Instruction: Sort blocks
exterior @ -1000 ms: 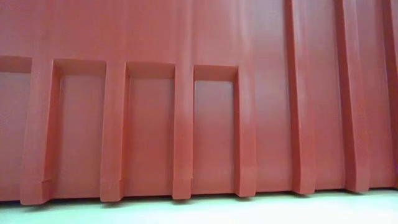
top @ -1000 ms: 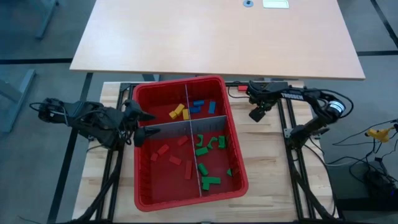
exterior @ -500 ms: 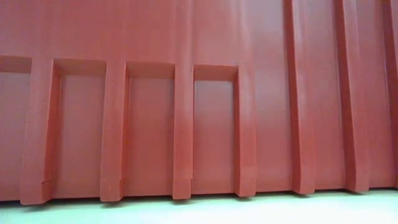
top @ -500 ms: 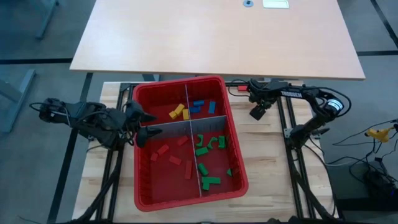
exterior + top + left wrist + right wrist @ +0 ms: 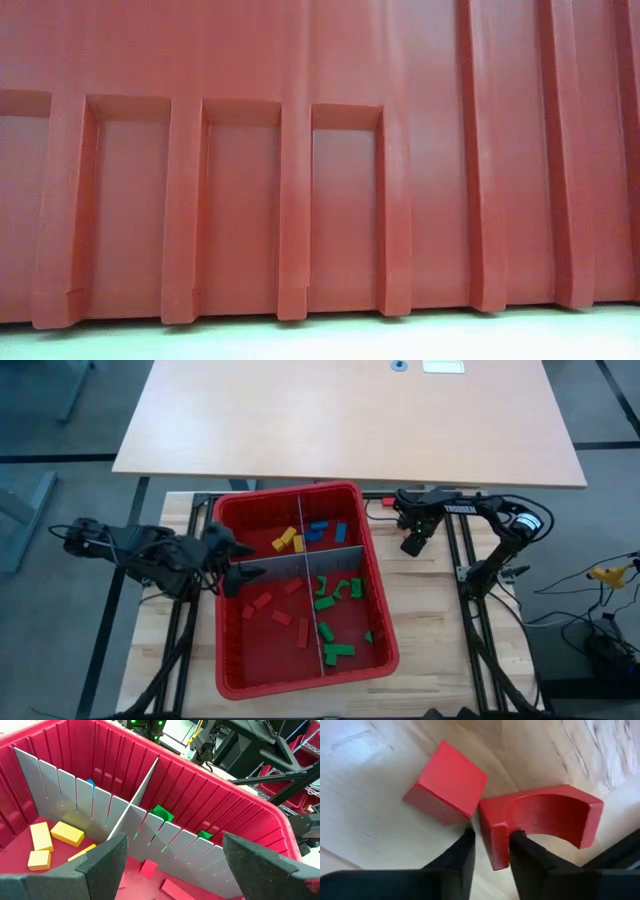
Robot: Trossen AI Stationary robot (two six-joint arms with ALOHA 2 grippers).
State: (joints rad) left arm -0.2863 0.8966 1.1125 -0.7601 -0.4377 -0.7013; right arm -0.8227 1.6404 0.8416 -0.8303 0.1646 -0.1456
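Two grippers: right gripper (image 5: 490,852) pinches a red arch block (image 5: 540,820); left gripper (image 5: 172,865) gapes wide over the bin (image 5: 210,795).

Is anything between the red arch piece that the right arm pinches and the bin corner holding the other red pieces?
Yes. The right end effector holds the red arch outside the bin; its wall, the green blocks and a grey divider lie between.

A large light-wood tabletop (image 5: 350,420) occupies the far side of the scene, standing on dark grey floor (image 5: 50,420). A pale plank work surface (image 5: 430,640) lies nearer. Cables (image 5: 590,610) trail at the right. Wire shelving (image 5: 300,755) stands in the room beyond.
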